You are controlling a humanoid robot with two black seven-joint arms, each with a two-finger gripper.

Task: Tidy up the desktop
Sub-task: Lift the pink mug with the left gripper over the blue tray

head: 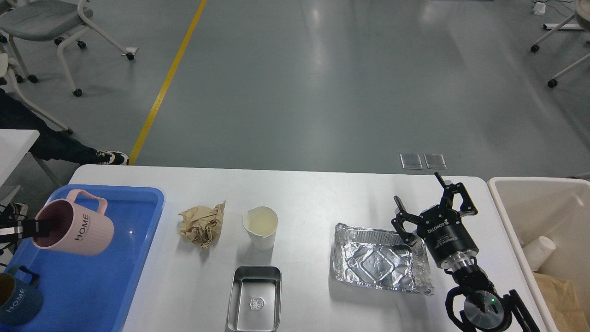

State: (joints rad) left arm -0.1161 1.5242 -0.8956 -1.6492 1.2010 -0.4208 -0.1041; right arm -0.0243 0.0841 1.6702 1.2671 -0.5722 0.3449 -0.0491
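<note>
The white desktop (322, 193) carries a crumpled brown paper ball (201, 226), a white paper cup (261, 227), a small metal tin (256, 297) and a crinkled foil tray (380, 265). My left gripper (44, 227) comes in from the left edge and is shut on the rim of a pink "HOME" mug (87, 230). It holds the mug tilted over the blue tray (129, 258). My right gripper (428, 200) is open and empty, just beyond the foil tray's far right corner.
A dark blue mug (18, 299) stands on the blue tray's near left corner. A beige bin (502, 203) at the right edge holds a paper cup (539, 251) and brown paper (560, 295). Chairs and a person's legs are on the floor, far left.
</note>
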